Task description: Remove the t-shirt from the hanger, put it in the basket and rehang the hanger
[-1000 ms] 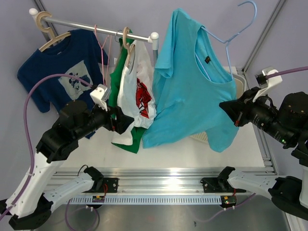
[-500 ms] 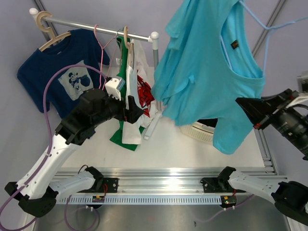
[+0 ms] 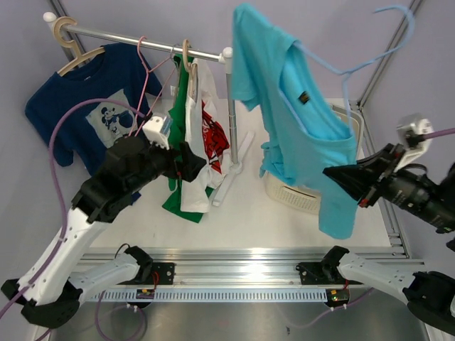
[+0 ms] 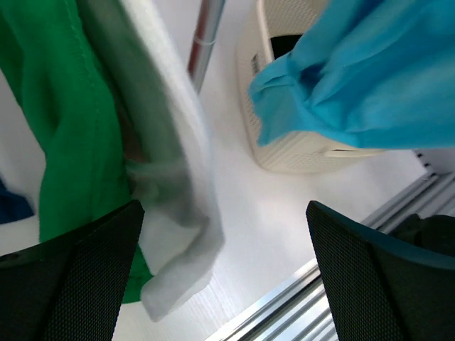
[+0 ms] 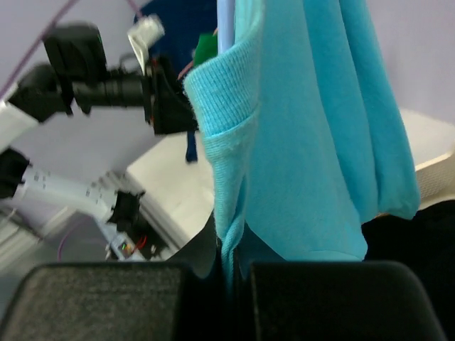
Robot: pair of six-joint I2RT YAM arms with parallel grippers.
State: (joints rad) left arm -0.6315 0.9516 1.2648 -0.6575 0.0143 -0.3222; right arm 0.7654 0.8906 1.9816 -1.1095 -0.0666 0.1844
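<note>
The turquoise t-shirt [image 3: 306, 135] hangs in the air on a light blue wire hanger [image 3: 370, 60], off the rack and above the basket. My right gripper [image 3: 340, 181] is shut on the shirt's collar edge by the shoulder. In the right wrist view the cloth [image 5: 298, 142] is pinched between the closed jaws [image 5: 231, 273], and the hanger wire [image 5: 225, 21] shows at the top. My left gripper [image 3: 186, 167] is open and empty beside the green and white garments. In the left wrist view it [image 4: 224, 284] holds nothing, with the turquoise shirt [image 4: 355, 92] ahead at upper right.
A clothes rack [image 3: 142, 39] at the back holds a navy t-shirt [image 3: 85, 99], a green garment [image 3: 176, 202] and a white printed garment [image 3: 195, 142]. A white perforated basket [image 3: 291, 193] stands on the table under the shirt. The rack post [image 3: 231, 121] stands between the arms.
The turquoise shirt and hanger swung and turned edge-on, and the hanger hook came into view at top right. My right gripper moved left with the cloth. My left gripper drew back slightly left.
</note>
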